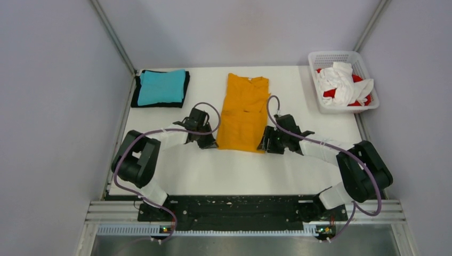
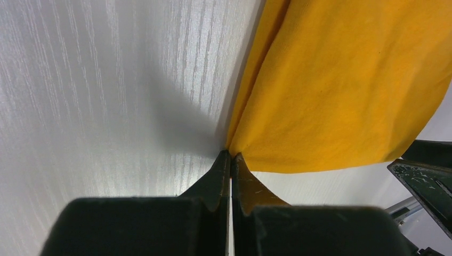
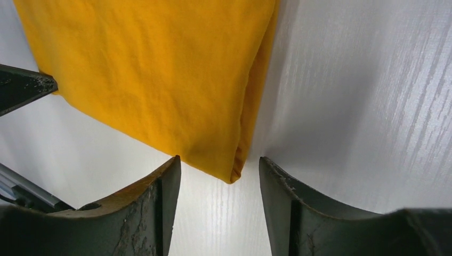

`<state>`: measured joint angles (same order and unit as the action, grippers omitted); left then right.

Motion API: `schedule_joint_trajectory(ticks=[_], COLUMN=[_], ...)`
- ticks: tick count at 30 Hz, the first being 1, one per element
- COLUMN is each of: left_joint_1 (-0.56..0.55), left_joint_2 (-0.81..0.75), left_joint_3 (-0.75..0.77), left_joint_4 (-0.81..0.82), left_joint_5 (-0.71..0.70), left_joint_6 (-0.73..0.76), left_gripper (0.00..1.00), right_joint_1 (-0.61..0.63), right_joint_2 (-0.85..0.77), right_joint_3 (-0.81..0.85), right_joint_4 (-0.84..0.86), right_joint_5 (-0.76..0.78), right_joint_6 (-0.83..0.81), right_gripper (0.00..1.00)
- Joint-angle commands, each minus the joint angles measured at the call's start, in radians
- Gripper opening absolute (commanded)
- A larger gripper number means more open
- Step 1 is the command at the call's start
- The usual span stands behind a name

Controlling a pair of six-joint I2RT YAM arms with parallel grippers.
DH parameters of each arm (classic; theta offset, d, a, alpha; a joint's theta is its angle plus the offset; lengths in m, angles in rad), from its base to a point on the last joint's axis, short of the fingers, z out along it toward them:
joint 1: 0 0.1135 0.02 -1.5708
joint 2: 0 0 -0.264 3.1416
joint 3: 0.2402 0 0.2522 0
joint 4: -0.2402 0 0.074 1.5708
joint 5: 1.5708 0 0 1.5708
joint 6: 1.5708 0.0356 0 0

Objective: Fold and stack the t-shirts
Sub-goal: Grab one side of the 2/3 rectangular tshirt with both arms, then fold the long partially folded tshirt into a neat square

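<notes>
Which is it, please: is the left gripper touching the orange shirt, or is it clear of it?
Touching. The left wrist view shows the left gripper shut, its fingertips pinching the near corner of the orange shirt, with no gap between them.

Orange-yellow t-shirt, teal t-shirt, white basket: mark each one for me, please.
orange-yellow t-shirt [image 1: 244, 114]: top external view, middle of its folded body.
teal t-shirt [image 1: 161, 87]: top external view, centre of its folded top face.
white basket [image 1: 331, 55]: top external view, on its far wall.
</notes>
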<state>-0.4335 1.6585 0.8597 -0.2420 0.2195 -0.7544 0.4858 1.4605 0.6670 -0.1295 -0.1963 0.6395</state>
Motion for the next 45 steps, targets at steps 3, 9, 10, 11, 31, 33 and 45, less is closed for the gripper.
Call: schedule_joint_trajectory(ticks=[3,9,10,11,31,33,45], left_joint_1=[-0.010,-0.011,-0.012,-0.014,-0.106,-0.106,-0.064], left_joint_2=[0.008,-0.033,-0.044,-0.056,-0.802,-0.802,-0.504], left_joint_3=[-0.060,-0.087,-0.095,-0.103,-0.189,-0.143,0.153], left_joint_4=[-0.044,-0.047,-0.046,-0.048,-0.295,-0.291,-0.147], left_joint_5=[-0.035,-0.046,-0.046,-0.040,0.075,0.001,-0.202], left_joint_6=[-0.008,-0.019,-0.019,-0.018,-0.056,-0.033,0.137], left_gripper=[0.00,0.00,0.00,0.00,0.00,0.00,0.00], right_joint_1=[0.038,0.053,0.054,0.054,0.066,0.039,-0.139], right_joint_2=[0.053,0.041,0.034,0.025,-0.391,-0.385,-0.257], right_joint_3=[0.004,0.000,-0.005,-0.010,0.094,0.140,0.315], right_joint_4=[-0.007,-0.059,-0.068,-0.071,-0.506,-0.506,-0.332], right_joint_5=[0.022,0.054,0.059,0.060,-0.350,-0.347,-0.276], right_joint_6=[0.001,-0.008,-0.012,-0.018,-0.179,-0.194,-0.208], right_gripper=[0.48,0.18,0.09,0.02,0.00,0.00,0.00])
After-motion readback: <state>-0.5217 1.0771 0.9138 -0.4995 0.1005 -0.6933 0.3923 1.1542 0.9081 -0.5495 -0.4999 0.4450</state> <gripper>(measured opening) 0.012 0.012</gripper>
